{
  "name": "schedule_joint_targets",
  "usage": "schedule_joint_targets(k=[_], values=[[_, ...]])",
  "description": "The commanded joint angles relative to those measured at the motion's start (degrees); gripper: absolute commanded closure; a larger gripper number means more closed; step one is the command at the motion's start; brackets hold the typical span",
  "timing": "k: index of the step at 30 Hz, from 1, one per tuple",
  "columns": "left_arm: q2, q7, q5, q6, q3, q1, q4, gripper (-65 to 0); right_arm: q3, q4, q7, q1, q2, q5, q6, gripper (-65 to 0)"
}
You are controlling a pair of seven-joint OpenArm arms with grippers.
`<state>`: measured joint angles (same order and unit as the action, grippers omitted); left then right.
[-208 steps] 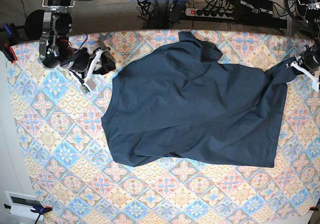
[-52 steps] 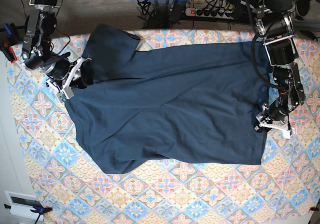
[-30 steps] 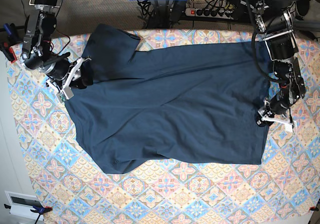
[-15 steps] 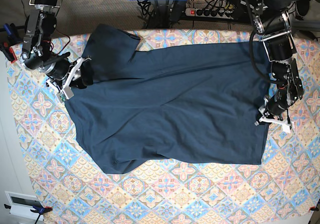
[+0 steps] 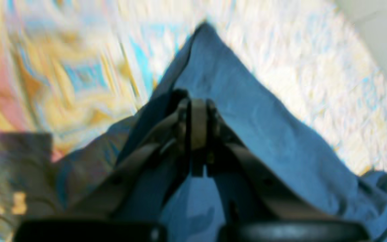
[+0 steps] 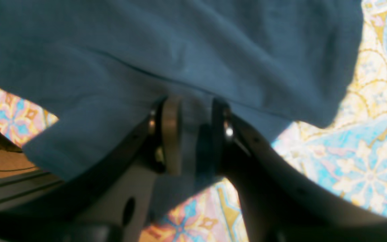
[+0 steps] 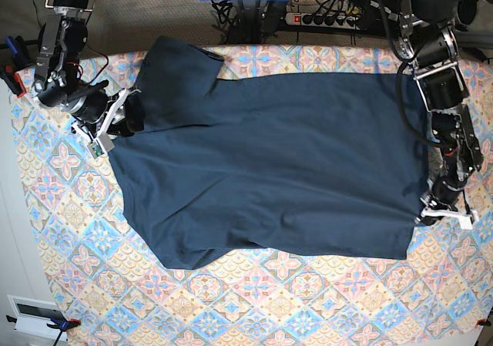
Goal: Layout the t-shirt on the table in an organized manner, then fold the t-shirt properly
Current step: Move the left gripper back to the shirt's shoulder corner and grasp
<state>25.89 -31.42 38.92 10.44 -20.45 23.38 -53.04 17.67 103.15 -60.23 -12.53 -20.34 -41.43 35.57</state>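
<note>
t-shirt (image 7: 269,161) flat on table (image 7: 69,230)

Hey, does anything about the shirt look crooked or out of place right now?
Yes. The t-shirt lies mostly flat on the table, but its top left sleeve is folded over and reaches the table's far edge, and the bottom left corner bulges unevenly.

Base view: evenly lit, sharp, soft shadows only. Left wrist view: heavy motion blur throughout, washed-out brightness at upper right. Right wrist view: mildly soft, dim shadow along the lower left.
</note>
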Motion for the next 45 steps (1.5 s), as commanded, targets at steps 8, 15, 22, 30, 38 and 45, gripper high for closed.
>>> schedule_joint_targets(k=[8, 15, 22, 30, 38, 45], values=[[0.5, 1.2, -6.6, -2.2, -0.2, 5.1, 7.7, -10.9, 0.4, 1.2, 1.0, 0.5, -0.3, -4.9, 0.1, -14.6], [1.8, 0.8, -6.3, -6.3, -0.3, 2.4, 6.2, -22.0, 0.0, 1.2, 1.0, 0.4, -0.3, -5.3, 0.1, -14.6], [6.5, -10.7, 4.9, -6.3, -4.7, -12.7, -10.3, -23.8, 0.0, 3.5, 1.0, 0.4, -0.3, -5.4, 0.1, -14.6], [10.4, -17.3, 20.4, -6.3, -7.7, -33.9, -25.9, -23.8, 0.0, 3.5, 0.9, 0.4, -0.3, -5.4, 0.1, -14.6], [2.6, -26.6, 29.7, -6.3, -26.5, -49.7, -35.6, -23.9, 0.0, 3.2, 0.9, 0.4, -0.2, -5.2, 0.1, -14.6], [-2.8, -30.1, 29.4, -4.7, -27.9, -50.3, -35.4, -23.9, 0.0, 3.2, 0.9, 0.4, -0.2, -5.2, 0.1, -14.6]])
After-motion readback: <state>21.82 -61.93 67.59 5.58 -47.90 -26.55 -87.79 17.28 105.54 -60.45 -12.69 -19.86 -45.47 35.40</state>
